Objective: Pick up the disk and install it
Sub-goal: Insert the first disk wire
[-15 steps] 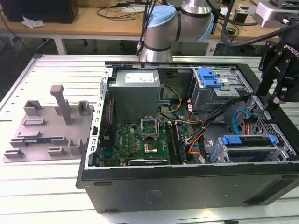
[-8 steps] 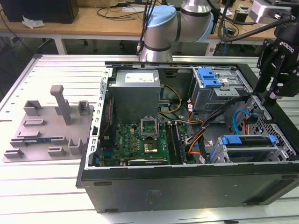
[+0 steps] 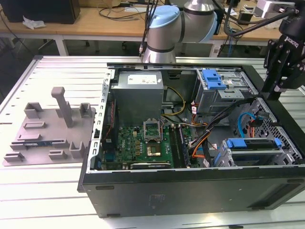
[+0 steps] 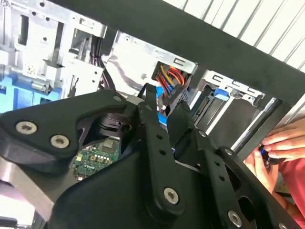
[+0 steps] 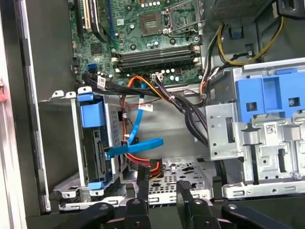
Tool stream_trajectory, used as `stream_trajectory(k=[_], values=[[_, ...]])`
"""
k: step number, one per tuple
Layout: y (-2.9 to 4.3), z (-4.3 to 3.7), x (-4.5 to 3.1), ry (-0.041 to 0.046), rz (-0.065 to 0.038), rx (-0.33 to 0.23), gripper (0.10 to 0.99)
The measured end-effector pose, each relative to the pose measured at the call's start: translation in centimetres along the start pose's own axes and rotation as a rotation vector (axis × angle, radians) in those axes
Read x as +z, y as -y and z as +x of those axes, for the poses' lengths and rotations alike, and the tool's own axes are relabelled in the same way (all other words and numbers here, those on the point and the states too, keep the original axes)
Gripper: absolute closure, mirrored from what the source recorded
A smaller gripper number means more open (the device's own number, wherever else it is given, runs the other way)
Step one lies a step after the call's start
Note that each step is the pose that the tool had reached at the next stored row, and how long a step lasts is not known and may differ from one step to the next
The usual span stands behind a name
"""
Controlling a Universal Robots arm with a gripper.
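The disk [image 3: 251,144], silver with a bright blue carrier frame, sits in the drive cage at the corner of the open computer case [image 3: 190,186] on the exterior view's right. In the first wrist view its blue frame [image 5: 93,117] shows edge-on inside that cage. My black gripper [image 3: 275,90] hangs over the case wall on the exterior view's right, above and beyond the cage, apart from the disk. In both wrist views its fingers [image 5: 183,191] stand apart with nothing between them, and the gripper [image 4: 164,107] is open.
A ridged blue latch [image 3: 213,78] tops the upper drive bay. Orange, black and blue cables [image 5: 143,119] run between motherboard [image 3: 143,143] and cage. A grey fixture plate [image 3: 47,129] lies on the exterior view's left. A person's hand [image 4: 281,143] is beside the case wall.
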State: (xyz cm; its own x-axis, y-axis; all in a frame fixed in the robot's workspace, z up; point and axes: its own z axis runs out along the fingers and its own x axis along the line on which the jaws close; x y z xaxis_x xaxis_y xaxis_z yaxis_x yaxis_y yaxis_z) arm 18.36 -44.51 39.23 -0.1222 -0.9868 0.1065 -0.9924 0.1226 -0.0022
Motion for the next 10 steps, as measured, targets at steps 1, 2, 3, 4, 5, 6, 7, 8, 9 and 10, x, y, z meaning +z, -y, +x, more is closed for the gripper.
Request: stream_trajectory(k=[1, 2, 3, 4, 5, 6, 7, 8, 9, 10], values=[[0.05, -0.01, 0.03, -0.0068, -0.001, 0.000, 0.722], [0.07, -0.02, 0.08, -0.0115, -0.002, 0.000, 0.722], [0.09, -0.02, 0.12, -0.0172, -0.004, 0.000, 0.722], [0.13, -0.03, 0.17, -0.0287, -0.008, -0.001, 0.722], [0.18, -0.04, 0.17, -0.0385, -0.013, -0.001, 0.722], [0.25, -0.04, 0.17, -0.0553, -0.020, -0.002, 0.722], [0.33, -0.05, 0.15, -0.0835, -0.031, -0.004, 0.722], [0.40, -0.07, 0.16, -0.1211, -0.044, -0.005, 0.722], [0.42, -0.08, 0.16, -0.1413, -0.047, -0.005, 0.722], [0.44, -0.11, 0.15, -0.1591, -0.047, -0.005, 0.722]])
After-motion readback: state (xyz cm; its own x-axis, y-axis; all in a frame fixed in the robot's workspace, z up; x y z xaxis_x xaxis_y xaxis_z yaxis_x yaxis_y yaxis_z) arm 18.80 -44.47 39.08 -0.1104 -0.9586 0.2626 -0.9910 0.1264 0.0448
